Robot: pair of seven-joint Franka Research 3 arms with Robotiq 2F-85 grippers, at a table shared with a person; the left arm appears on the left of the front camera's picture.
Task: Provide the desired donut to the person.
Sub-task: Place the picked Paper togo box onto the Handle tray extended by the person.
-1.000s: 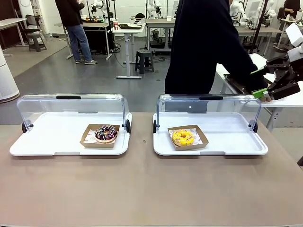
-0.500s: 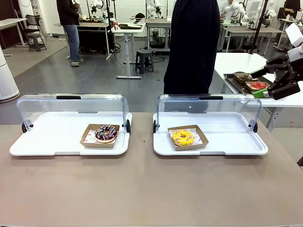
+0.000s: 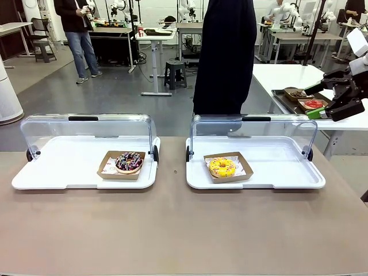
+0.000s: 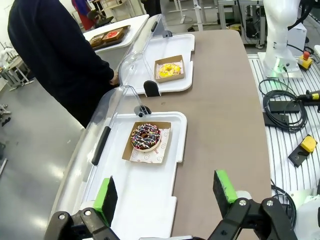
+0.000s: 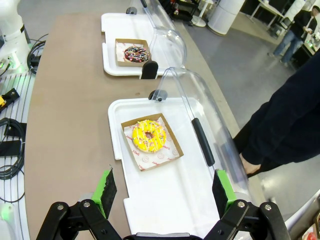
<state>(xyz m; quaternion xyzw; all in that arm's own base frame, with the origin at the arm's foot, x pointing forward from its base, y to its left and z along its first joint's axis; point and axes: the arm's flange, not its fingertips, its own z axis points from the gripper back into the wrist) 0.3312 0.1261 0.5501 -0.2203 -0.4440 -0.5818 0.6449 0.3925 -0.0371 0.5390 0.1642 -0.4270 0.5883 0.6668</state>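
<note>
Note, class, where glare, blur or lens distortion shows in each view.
Front view: sharp, with glare streaks on the clear lids. Left wrist view: wide-angle bending curves the table edge. Right wrist view: same bending, highlights on the lid over the yellow donut.

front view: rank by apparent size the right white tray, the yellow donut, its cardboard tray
1. right white tray, by far the largest.
2. cardboard tray, holding the donut.
3. yellow donut, smallest, fits inside the cardboard tray.
All sit at similar depth, so the order is safe.
</note>
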